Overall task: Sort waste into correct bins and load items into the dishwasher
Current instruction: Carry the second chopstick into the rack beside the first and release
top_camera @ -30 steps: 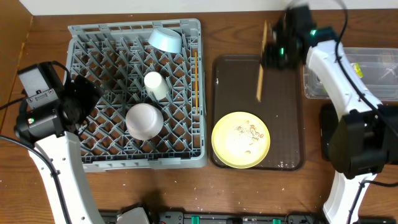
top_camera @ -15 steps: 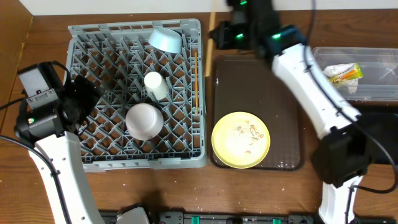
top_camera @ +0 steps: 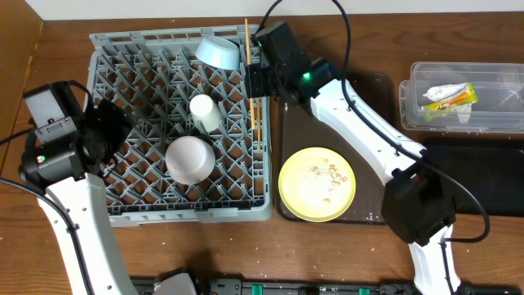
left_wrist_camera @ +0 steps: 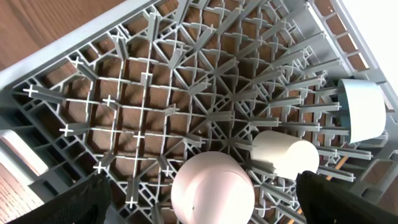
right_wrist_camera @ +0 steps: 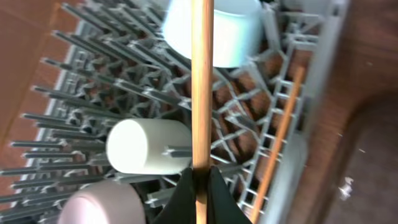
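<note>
The grey dish rack [top_camera: 147, 90] holds a light blue bowl [top_camera: 218, 52], a cream cup [top_camera: 205, 113], an upturned pinkish-white bowl [top_camera: 190, 159] and one wooden chopstick [top_camera: 256, 123] lying along its right side. My right gripper [top_camera: 254, 80] is shut on the other chopstick [top_camera: 246, 41] above the rack's right part; in the right wrist view it stands upright [right_wrist_camera: 201, 74] between the fingers [right_wrist_camera: 200, 183]. My left gripper [left_wrist_camera: 205, 186] is open and empty above the rack's left side. The pale yellow plate [top_camera: 317, 183] carries crumbs [top_camera: 327, 172].
The plate sits on a dark brown serving tray [top_camera: 377, 147] right of the rack. The clear tub [top_camera: 491, 115] at far right holds a white paper wad [top_camera: 434, 92] and the yellow-green wrapper [top_camera: 458, 96]. The black tray [top_camera: 483, 176] lies below it.
My right arm has swung left from above the brown tray's far edge to above the rack's right side, carrying the chopstick. The left arm has not moved.
</note>
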Robot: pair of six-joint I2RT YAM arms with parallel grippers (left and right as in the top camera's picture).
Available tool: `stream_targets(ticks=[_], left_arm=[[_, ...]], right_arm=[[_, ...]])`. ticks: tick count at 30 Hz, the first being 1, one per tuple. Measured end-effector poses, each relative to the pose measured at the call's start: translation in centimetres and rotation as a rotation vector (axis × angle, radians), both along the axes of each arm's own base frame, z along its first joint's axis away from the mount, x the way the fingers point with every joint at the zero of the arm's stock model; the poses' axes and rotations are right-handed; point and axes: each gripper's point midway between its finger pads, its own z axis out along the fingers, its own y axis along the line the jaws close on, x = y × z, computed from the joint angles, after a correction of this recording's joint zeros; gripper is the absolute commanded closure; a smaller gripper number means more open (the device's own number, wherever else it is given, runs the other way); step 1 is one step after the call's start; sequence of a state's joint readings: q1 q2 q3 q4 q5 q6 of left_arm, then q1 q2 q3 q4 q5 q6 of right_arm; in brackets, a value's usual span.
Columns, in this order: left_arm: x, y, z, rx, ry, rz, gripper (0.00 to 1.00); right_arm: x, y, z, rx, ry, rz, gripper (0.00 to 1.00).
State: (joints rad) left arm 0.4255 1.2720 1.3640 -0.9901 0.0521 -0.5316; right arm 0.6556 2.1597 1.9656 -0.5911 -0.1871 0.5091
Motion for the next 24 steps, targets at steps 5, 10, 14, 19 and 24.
stream_targets(ticks=[5, 10, 14, 19, 24], left_arm=[[0.0, 0.0, 0.0, 0.0, 0.0, 0.0, 0.04], [0.0, 0.0, 0.0, 0.0, 0.0, 0.0, 0.04], [0.0, 0.0, 0.0, 0.0, 0.0, 0.0, 0.04], [0.0, 0.0, 0.0, 0.0, 0.0, 0.0, 0.04], [0.0, 0.0, 0.0, 0.0, 0.0, 0.0, 0.04]], right_arm=[[-0.3, -0.3, -0.4, -0.023, 0.012, -0.001, 0.42], [-0.2, -0.4, -0.5, -0.033, 0.004, 0.002, 0.34], [-0.2, -0.7, -0.6, -0.047, 0.002, 0.003, 0.32], [0.7, -4.5, -1.9, -0.111, 0.056, -0.03, 0.24], [1.8, -12.8, -2.8, -0.23, 0.136, -0.084, 0.3]])
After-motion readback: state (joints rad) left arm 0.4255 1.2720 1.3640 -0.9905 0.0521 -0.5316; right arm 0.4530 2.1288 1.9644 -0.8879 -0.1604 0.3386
